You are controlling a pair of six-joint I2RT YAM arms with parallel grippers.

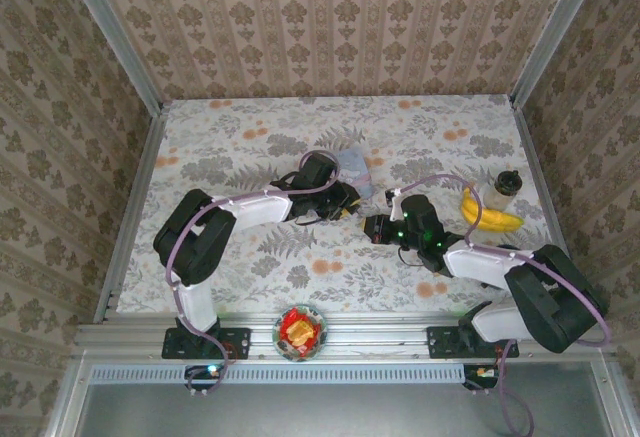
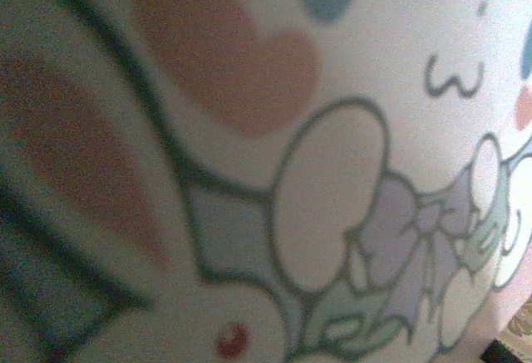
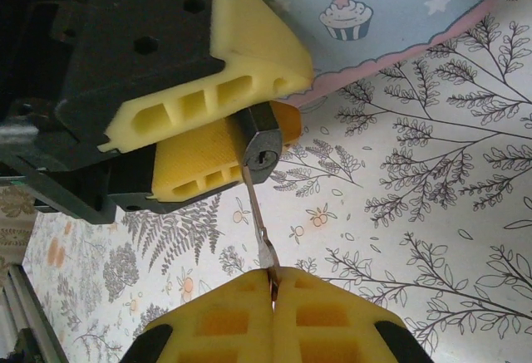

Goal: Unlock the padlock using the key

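The job looks about midway. The padlock [image 3: 264, 144] is gripped and seems to be held clear of the table, and the key [image 3: 254, 205] is not yet lined up with it, tip at the edge of the padlock's end face, beside the keyhole. The blade is outside, so I judge it not yet entered. What is left is to line the key up, push it home, turn it and free the shackle (hidden between the pads, so I cannot tell whether it is latched). The left gripper [image 3: 278, 107] has its jaws partly closed, clamping the padlock body between its yellow pads. The right gripper [image 3: 273, 278], just below the padlock in the right wrist view, has its jaws pressed together, pinching the key by its head. The pale blue tin [image 3: 399, 22] lies just beyond the padlock.
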